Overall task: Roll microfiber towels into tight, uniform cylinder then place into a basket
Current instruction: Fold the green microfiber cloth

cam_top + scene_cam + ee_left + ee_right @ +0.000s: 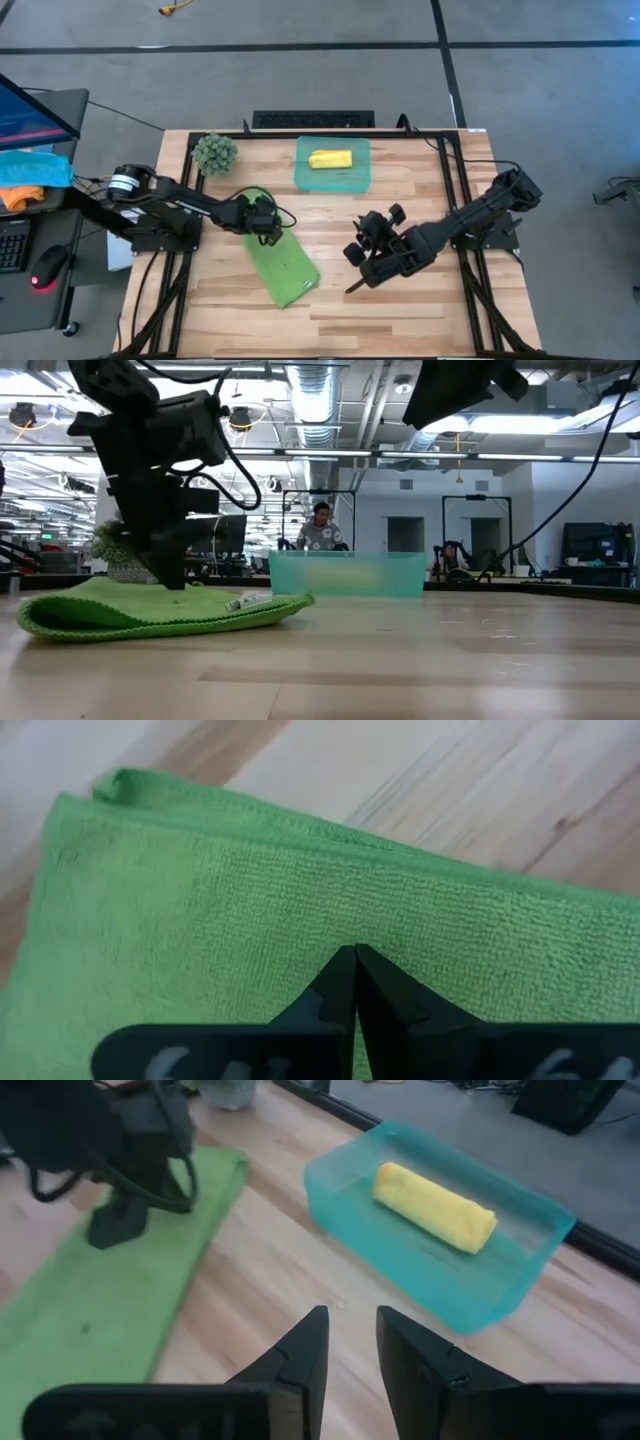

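The light green towel (285,265) lies folded into a long strip on the wooden table, left of the middle, running from far to near. My left gripper (265,237) is shut and points steeply down onto the strip's far part (200,880). The teal basket (300,172) stands at the far middle of the table. The yellow towel (330,159) lies rolled up inside it, also seen in the right wrist view (435,1205). My right gripper (350,1312) hovers open above bare wood right of the green towel, with nothing between its fingers. My left gripper sets its shut fingertips (178,582) on the green towel's upper face (300,920), a little in from the strip's far end. The fingers come from above, slanting down. The towel lies flat on the table under them.
A potted green plant (214,152) sits at the table's far left corner, beyond the towel. Blue and orange cloths (30,175) lie on a side desk off the table's left edge. Bare wood stretches along the near edge and to the right. A person (320,530) sits in the room behind.
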Available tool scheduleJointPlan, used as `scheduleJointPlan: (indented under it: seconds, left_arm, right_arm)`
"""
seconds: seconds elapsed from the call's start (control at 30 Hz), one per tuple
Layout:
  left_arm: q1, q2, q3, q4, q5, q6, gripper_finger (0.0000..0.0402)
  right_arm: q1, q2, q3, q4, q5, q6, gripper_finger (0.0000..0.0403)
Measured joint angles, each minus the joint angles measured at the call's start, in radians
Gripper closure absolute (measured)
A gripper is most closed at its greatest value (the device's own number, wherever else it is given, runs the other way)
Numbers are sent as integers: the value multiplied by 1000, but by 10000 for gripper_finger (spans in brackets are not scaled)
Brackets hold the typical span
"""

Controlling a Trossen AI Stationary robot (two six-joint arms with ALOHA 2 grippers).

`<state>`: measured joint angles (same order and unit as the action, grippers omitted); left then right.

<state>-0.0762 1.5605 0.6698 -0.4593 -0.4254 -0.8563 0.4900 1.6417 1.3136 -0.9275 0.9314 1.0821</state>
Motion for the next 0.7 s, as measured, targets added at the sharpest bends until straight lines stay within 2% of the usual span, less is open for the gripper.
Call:
scheduleJointPlan:
  seconds: [0.3,0.57,0.7]
  left_arm:
    - [-24,40,-2,145,-21,179,401]
    - [-74,44,-2,310,178,374,401]
    - [-91,47,-4,350,205,381,401]
  right_arm:
    - [75,0,0,7,9,105,291]
    - [98,0,0,15,12,123,291]
    - [97,0,0,17,13,122,291]
